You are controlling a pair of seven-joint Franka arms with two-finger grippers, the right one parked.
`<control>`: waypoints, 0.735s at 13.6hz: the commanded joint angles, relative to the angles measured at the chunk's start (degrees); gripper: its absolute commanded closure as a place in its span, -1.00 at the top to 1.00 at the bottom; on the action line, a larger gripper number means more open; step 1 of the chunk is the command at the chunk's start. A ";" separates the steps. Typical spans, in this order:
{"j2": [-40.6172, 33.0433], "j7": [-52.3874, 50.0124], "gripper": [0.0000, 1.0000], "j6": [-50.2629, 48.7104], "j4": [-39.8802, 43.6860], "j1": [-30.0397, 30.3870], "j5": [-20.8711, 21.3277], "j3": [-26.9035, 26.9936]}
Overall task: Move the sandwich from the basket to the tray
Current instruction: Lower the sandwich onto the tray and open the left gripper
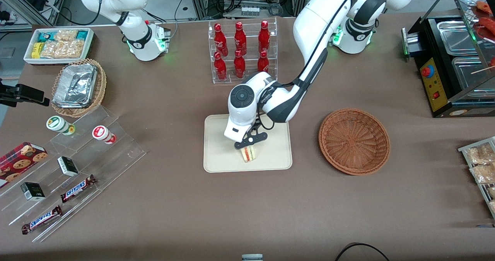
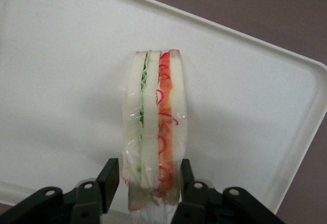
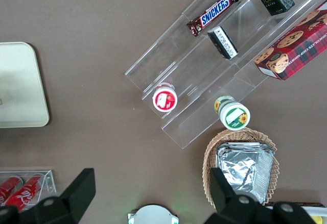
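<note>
The two black fingers (image 2: 109, 180) of the left arm's gripper (image 1: 249, 142) stand on either side of the sandwich (image 2: 155, 132), close along its bread faces, but whether they press it or have let go I cannot tell. The sandwich stands on edge on the tray (image 2: 61, 81), its green and red filling layers turned up toward the wrist camera and a clear wrap over it. In the front view the sandwich (image 1: 248, 153) sits in the middle of the frame, on the part of the tray (image 1: 220, 152) nearest the front camera, with the gripper directly above it. The basket (image 1: 354, 141) lies on the brown counter (image 1: 247, 210) at centre right of the frame, beside the tray and apart from it. A clear rack of red bottles (image 1: 241, 50) stands at upper centre.
</note>
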 commanded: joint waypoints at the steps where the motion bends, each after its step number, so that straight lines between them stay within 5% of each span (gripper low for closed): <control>1: -0.52 -0.75 1.00 -4.91 3.83 -0.23 0.14 0.49; 10: -8.34 12.14 1.00 -17.93 7.80 3.81 0.48 0.49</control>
